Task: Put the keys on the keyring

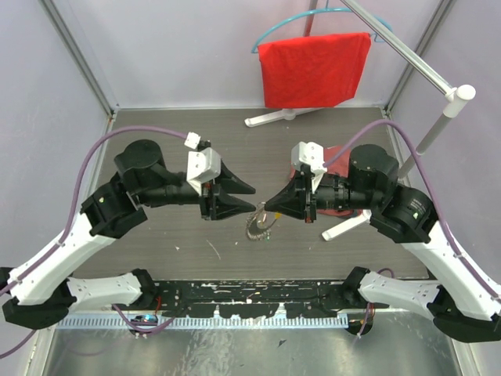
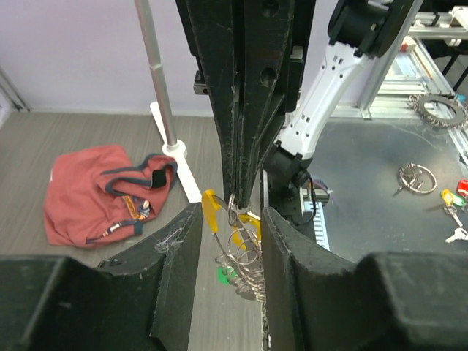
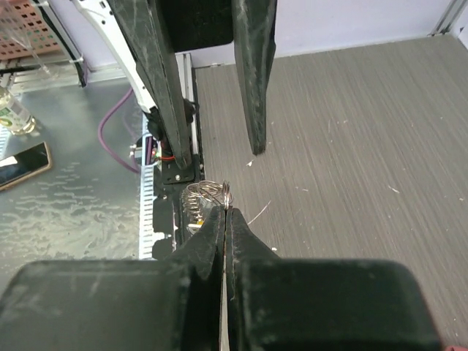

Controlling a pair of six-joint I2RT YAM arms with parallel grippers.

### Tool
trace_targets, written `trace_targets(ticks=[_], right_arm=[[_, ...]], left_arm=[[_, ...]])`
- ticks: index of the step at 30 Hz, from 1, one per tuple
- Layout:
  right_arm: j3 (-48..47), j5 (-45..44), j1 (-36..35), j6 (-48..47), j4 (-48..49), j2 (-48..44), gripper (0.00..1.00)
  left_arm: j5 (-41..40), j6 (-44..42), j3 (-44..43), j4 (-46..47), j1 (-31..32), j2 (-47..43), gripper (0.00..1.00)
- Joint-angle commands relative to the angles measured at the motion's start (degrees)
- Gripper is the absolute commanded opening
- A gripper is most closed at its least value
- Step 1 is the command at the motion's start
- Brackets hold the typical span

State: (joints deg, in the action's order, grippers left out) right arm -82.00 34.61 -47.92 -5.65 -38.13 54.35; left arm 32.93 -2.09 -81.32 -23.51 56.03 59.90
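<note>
**gearhead:** So where's the keyring [image 2: 245, 254] at?

**mako:** It's hanging off the right gripper [image 1: 268, 207]. That one's jaws are pressed fully together on the top loop, with no gap at all in the right wrist cam. The coils dangle below the pinch, over the middle of the table [image 1: 172, 149] between the two arms. The lowest coil hangs well clear of the wood.

**gearhead:** And the other arm?

**mako:** The left gripper [image 1: 255, 198] is partly open with nothing in it. Its tips point at the right one's tip, pretty much nose to nose. In its own wrist cam the ring hangs right between its fingers [image 2: 175, 278], and as far as I can see it isn't touching either one.

**gearhead:** Keys?

**mako:** The green key [image 2: 225, 276] sits low in the bunch, tucked in among the coils. The yellow curve [image 2: 210, 208] pokes out just beside the pinch. I can't pick out the gold key.

**gearhead:** Anything else around?

**mako:** A red bag [image 2: 102, 194] is crumpled on the table near the white stand [image 2: 157, 80], and a red cloth [image 1: 313, 66] hangs at the back. Some spare rings [image 2: 417, 178] lie on the metal bench [image 2: 380, 219], well apart from the action.
</note>
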Motion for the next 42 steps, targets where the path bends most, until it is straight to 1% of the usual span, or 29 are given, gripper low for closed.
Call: trace_targets(ticks=[1,7,10,13,15,16,18,19,21,23,26,31,33,34,35,40,41,42], right_arm=[[-3.65,0.26,-0.02,-2.38,-1.91,0.35,0.01],[-3.85,0.88,0.05,-3.21,-3.08,1.22,0.01],[-3.79,1.06,0.02,-3.41,-3.26,1.25,0.01],[-3.74,1.14,0.01,-3.45,-3.26,1.34,0.01],[-3.68,1.22,-0.03,-3.58,-3.29,1.37,0.01],[-3.62,1.19,0.0,-3.59,-3.27,1.49,0.01],[-3.61,1.23,0.02,-3.64,-3.27,1.59,0.01],[-3.64,1.18,0.0,-3.73,-3.27,1.58,0.01],[-3.63,1.07,0.02,-3.73,-3.18,1.62,0.01],[-3.57,1.25,-0.01,-3.68,-3.05,1.66,0.01],[-3.38,1.42,0.02,-3.51,-2.81,1.8,0.01],[-3.15,1.5,0.02,-3.4,-2.41,1.71,0.01],[-3.02,1.53,0.03,-3.34,-2.31,1.73,0.01],[-2.96,1.52,0.02,-3.25,-2.3,1.74,0.01],[-2.92,1.39,-0.02,-3.24,-2.19,1.79,0.01],[-2.36,0.8,0.0,-1.57,-0.37,1.24,0.01],[-2.26,0.58,0.02,-1.17,0.23,0.97,0.03],[-2.1,-0.01,-0.02,-0.43,1.22,0.55,0.1]], left_arm=[[1.68,-1.21,-2.72,-5.2,0.21,2.64,0.45],[2.79,-1.92,-4.73,-7.49,0.21,5.31,0.42],[3.1,-2.38,-5.31,-8.37,0.13,5.84,0.35],[3.11,-2.56,-5.38,-8.58,0.14,6.07,0.29],[3.18,-2.66,-5.58,-8.87,0.13,6.29,0.23],[3.39,-2.76,-5.68,-8.98,0.15,6.43,0.22],[3.65,-2.75,-5.78,-9.18,0.2,6.67,0.22],[3.89,-2.75,-5.78,-9.19,0.17,6.72,0.24],[4.19,-2.68,-5.78,-9.23,0.19,6.95,0.31],[4.29,-2.69,-5.74,-9.46,0.15,7.25,0.32],[4.88,-2.67,-5.82,-9.78,0.18,7.49,0.3],[5.25,-2.57,-5.94,-9.96,0.14,7.8,0.18],[5.37,-2.49,-5.95,-9.92,0.14,7.78,0.1],[5.32,-2.48,-6.02,-9.89,0.13,7.79,0.04],[5.24,-2.44,-6.11,-9.96,0.16,7.89,0.0],[4.15,-1.89,-5.66,-8.76,0.13,7.18,0.0],[3.6,-1.38,-4.82,-7.57,0.16,6.45,0.0],[2.89,-0.66,-3.73,-5.68,0.18,5.47,0.0]])
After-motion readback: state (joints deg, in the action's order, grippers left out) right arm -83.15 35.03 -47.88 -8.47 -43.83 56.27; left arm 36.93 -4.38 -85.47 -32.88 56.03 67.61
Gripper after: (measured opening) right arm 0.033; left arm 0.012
